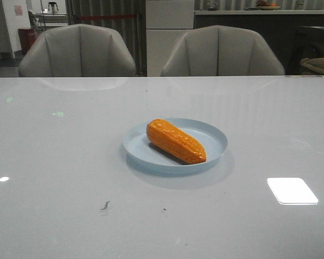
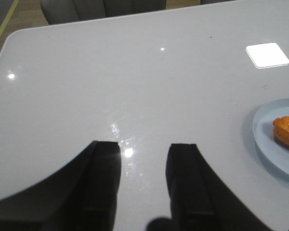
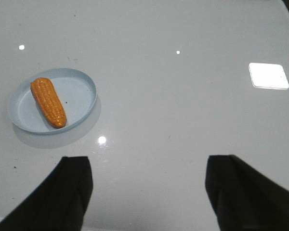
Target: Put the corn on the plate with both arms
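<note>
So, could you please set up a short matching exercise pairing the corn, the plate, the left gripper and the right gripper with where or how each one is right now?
Things:
1. corn
2. plate
3. left gripper
4. right gripper

States:
A. pale blue, resting on the white table
B. empty, jaws spread wide over bare table
C. lying diagonally inside the plate
D. empty, jaws apart by a narrower gap, plate off at the frame edge

Pairs: 1-C, 2-A, 3-D, 4-B
</note>
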{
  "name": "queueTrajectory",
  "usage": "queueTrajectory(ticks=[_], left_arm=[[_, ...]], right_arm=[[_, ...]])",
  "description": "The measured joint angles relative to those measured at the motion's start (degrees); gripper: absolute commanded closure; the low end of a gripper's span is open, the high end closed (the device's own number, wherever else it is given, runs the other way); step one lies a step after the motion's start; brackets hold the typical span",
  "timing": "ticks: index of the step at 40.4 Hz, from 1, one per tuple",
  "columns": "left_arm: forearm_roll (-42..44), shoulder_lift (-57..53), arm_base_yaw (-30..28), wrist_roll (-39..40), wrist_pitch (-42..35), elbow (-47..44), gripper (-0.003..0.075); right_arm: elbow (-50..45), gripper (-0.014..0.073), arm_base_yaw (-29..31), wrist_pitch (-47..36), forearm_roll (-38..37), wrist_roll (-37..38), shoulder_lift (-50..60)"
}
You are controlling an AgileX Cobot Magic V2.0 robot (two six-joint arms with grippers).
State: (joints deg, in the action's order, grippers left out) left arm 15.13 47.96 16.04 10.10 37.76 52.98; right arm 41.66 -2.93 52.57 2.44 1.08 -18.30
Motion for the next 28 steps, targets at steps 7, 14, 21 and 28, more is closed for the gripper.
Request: queueTrajectory(ticks=[7, 14, 21, 28], left_arm=[[-2.03, 0.0, 0.0, 0.22, -0.14, 0.0, 0.0407], [-3.2, 0.0, 0.0, 0.22, 0.6, 0.0, 0.0528], [-3.73, 0.0, 0.0, 0.22, 1.33, 0.0, 0.0615], [-3.83, 0.0, 0.0, 0.22, 1.33, 0.0, 0.0627]], right_arm=[[-0.42, -0.0001, 0.0, 6.62, 0.1, 1.08, 3.84], [-0.4, -0.0001, 0.0, 7.3, 0.11, 1.31, 1.08], [-0.45, -0.0001, 0.0, 5.11, 0.33, 1.41, -0.06], [-0.58, -0.0001, 0.0, 4.97, 0.33, 1.41, -0.28]])
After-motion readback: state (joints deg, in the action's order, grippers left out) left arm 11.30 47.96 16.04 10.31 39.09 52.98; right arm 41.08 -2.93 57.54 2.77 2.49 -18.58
